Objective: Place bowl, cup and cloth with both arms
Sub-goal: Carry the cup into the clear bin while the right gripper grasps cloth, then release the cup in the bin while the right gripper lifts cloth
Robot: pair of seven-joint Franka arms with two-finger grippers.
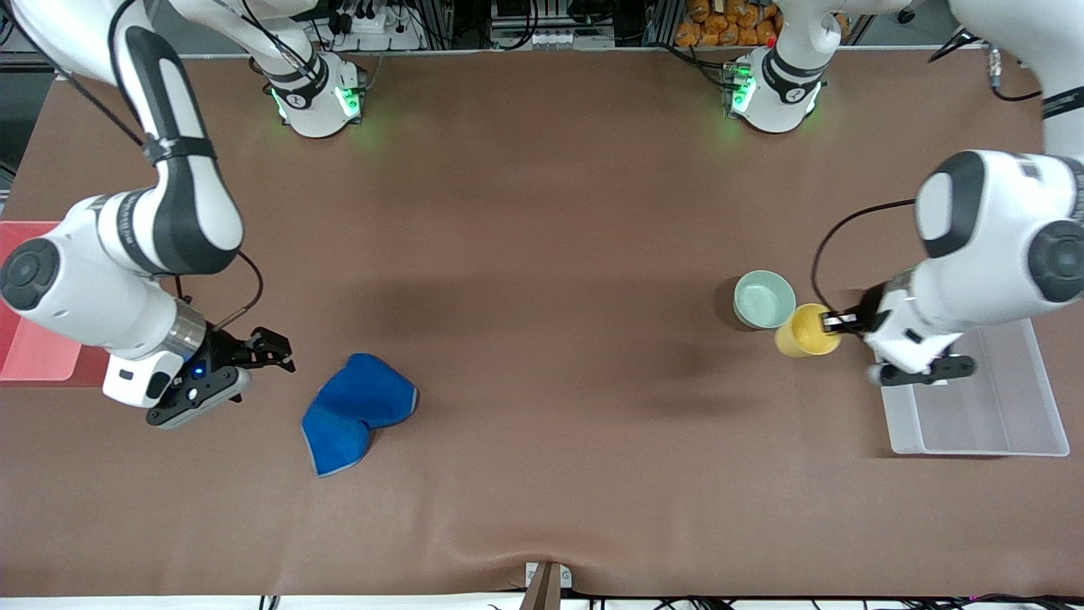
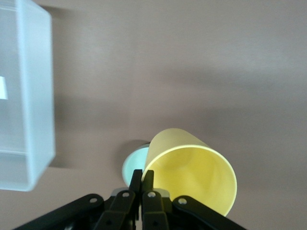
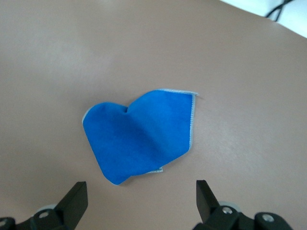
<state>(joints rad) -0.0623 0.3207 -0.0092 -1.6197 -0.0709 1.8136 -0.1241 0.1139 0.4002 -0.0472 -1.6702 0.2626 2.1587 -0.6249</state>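
Observation:
My left gripper (image 1: pixel 838 322) is shut on the rim of the yellow cup (image 1: pixel 803 333), one finger inside and one outside. The cup (image 2: pixel 192 172) hangs tilted with its mouth toward the wrist camera, right beside the mint-green bowl (image 1: pixel 764 298). In the left wrist view part of the bowl (image 2: pixel 133 165) shows past the left gripper (image 2: pixel 144 175). The blue cloth (image 1: pixel 356 411) lies crumpled on the table toward the right arm's end. My right gripper (image 1: pixel 275 347) is open beside it with nothing between its fingers. In the right wrist view the cloth (image 3: pixel 139 136) lies just ahead of the right gripper (image 3: pixel 141 191).
A clear plastic bin (image 1: pixel 991 415) stands at the left arm's end of the table, under the left wrist; its wall (image 2: pixel 29 96) shows in the left wrist view. A pink tray (image 1: pixel 34 347) sits at the right arm's end. The brown tabletop (image 1: pixel 550 296) spreads between them.

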